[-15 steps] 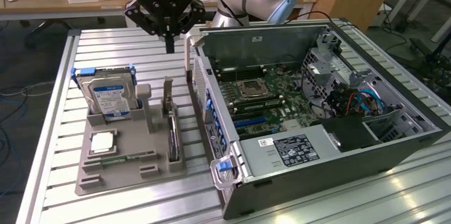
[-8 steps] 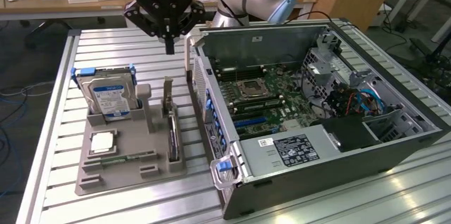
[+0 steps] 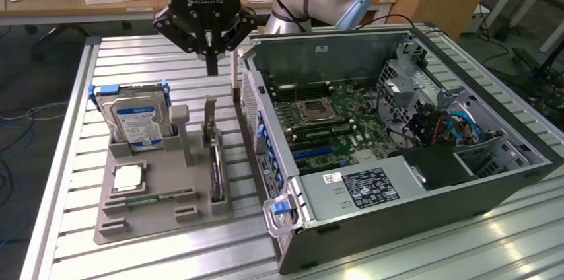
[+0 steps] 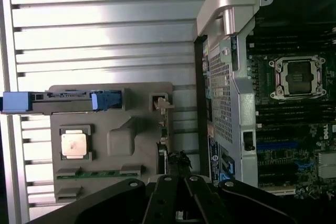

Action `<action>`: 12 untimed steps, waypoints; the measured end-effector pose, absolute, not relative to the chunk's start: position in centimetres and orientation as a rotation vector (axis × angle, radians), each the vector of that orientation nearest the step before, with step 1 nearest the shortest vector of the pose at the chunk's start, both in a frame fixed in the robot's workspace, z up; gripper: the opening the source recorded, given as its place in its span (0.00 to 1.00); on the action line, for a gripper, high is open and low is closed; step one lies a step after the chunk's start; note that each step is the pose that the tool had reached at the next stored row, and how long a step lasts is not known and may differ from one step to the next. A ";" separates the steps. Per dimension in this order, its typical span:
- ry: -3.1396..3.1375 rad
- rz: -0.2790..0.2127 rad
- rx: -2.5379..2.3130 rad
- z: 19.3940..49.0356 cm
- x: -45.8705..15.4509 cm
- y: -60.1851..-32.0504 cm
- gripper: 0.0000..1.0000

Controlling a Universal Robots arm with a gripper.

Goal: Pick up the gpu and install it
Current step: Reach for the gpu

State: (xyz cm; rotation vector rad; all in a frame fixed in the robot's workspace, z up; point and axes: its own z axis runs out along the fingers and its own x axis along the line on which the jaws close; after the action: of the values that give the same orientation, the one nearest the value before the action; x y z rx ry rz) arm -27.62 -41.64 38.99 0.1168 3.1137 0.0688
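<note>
Currently fingers [image 3: 211,63] closed, empty, abv gpu [image 3: 216,171].

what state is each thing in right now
hand, shut, empty, hovering clear of the gpu
gpu, standing on edge in its holder tray slot, not gripped
hard drive, upright in the tray
cpu, lying flat in its tray recess
memory stick, standing on its long edge in the tray
computer case, on its side, side panel off

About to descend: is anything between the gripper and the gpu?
Nothing visible. The shut gripper hangs higher than the gpu, open air between them; the gpu stands on edge in the gray holder, the hard drive aside toward the exterior view's left.
</note>
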 end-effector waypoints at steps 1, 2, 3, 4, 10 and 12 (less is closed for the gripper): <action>3.114 0.069 0.117 39.0 -27.6 -41.9 0.11; 3.114 0.069 0.117 39.0 -27.7 -42.1 0.11; 3.114 0.069 0.117 39.0 -27.7 -42.4 0.11; 3.114 0.069 0.117 39.0 -27.7 -42.7 0.11; 3.114 0.069 0.117 39.0 -27.9 -44.0 0.11; 3.114 0.069 0.117 39.0 -28.0 -44.4 0.11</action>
State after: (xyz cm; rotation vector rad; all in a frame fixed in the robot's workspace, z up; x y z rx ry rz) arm -27.99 -44.35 38.96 0.1167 3.1137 0.0688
